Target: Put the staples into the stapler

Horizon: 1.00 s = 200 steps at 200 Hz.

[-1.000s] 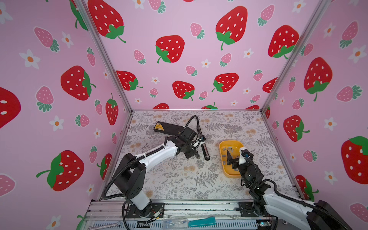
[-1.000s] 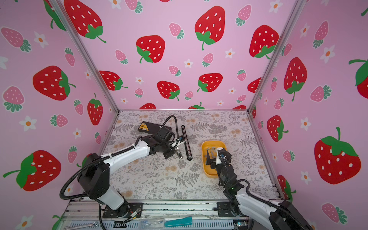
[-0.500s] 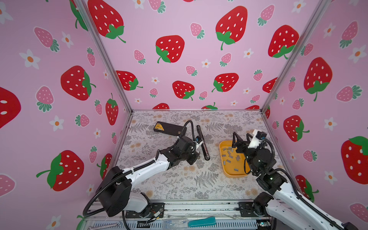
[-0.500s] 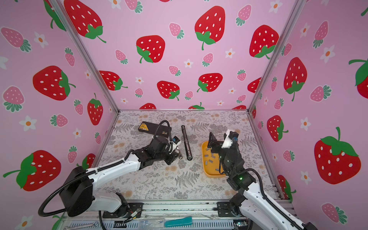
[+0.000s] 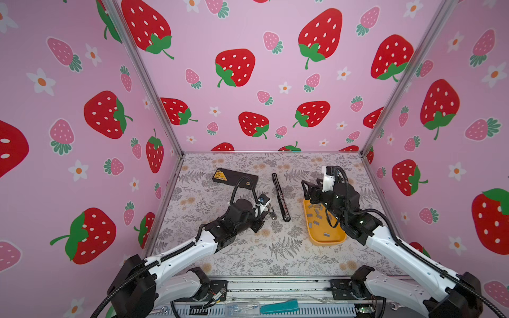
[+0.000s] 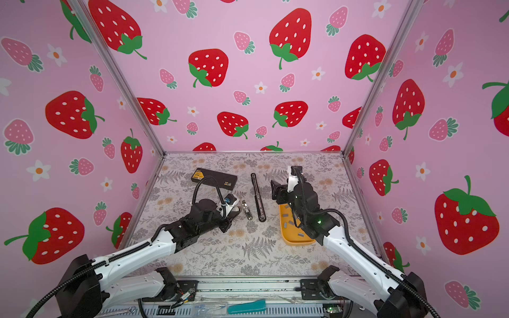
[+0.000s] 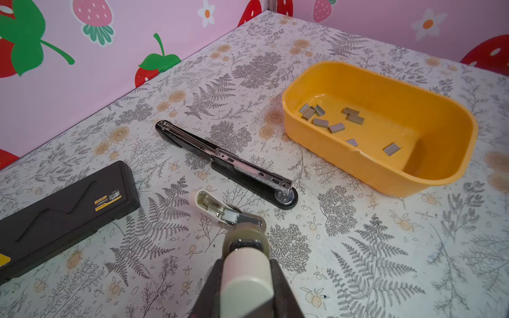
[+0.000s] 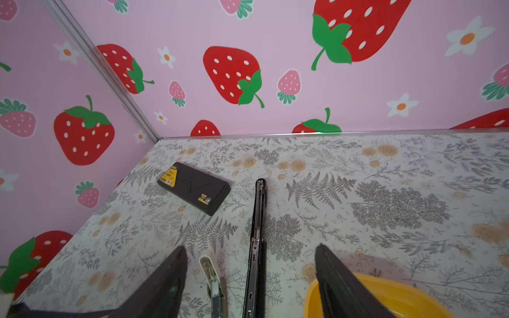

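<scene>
Since the left claw [image 7: 243, 264] is clenched on the tail of the small cream stapler [image 7: 217, 210], which lies hinged open on the table [image 5: 248, 261] with its metal insides uppermost, the opening step looks done while the feeding step is not yet begun. No strip shows in that stapler's channel, as far as the left wrist view lets me judge, though the parts are small and shiny. Just beside it, towards the right arm, a long black stapler [image 7: 228, 162] lies flat and likewise opened, its steel rail facing up; which of the two is meant I cannot say for sure, but the held one seems likelier. On the other side of that rail sits the yellow tray [image 7: 385, 176], and the staples [image 7: 321, 122] all lie loose on its floor, a cluster at one end and a few stragglers apart, none lifted out. Above the tray's far end hangs the right claw [image 8: 249, 246], released, its jaws spread wide with nothing between them, aimed more along the table than down into the tray. Farthest back, near the left wall, lies a black case [image 7: 63, 209] with a yellow label. What is left, by my reckoning, is nearly everything: pinch one strip, carry it across, seat it in the channel and close the stapler.
</scene>
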Motion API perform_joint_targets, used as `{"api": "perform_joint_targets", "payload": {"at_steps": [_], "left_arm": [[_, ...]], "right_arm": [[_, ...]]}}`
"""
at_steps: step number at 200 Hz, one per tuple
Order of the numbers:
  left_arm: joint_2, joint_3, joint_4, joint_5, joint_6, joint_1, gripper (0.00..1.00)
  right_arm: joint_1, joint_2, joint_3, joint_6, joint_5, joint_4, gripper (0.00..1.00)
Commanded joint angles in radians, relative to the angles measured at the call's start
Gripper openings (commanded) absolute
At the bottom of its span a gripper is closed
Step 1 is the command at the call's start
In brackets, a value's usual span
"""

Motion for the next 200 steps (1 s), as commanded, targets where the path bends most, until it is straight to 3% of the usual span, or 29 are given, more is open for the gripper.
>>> {"api": "perform_joint_targets", "payload": {"at_steps": [1,77,118,200], "left_arm": [[-0.011,0.033,0.049,0.097,0.063,-0.002,0.00],[-0.007,-0.012,0.145,0.163,0.036,-0.001,0.00],[-0.010,-0.022,0.157,0.155,0.006,0.006,0.00],[-0.034,-0.016,0.140,0.174,0.010,0.006,0.00]], "right_arm": [[0.028,-0.025,-0.032,0.034,-0.156,0.137,0.76],[0.060,0.071,-0.163,0.133,-0.380,0.350,0.61],[0.126,0.132,-0.152,0.109,-0.339,0.365,0.58],[0.157,0.208,-0.109,0.082,-0.312,0.330,0.54]]}}
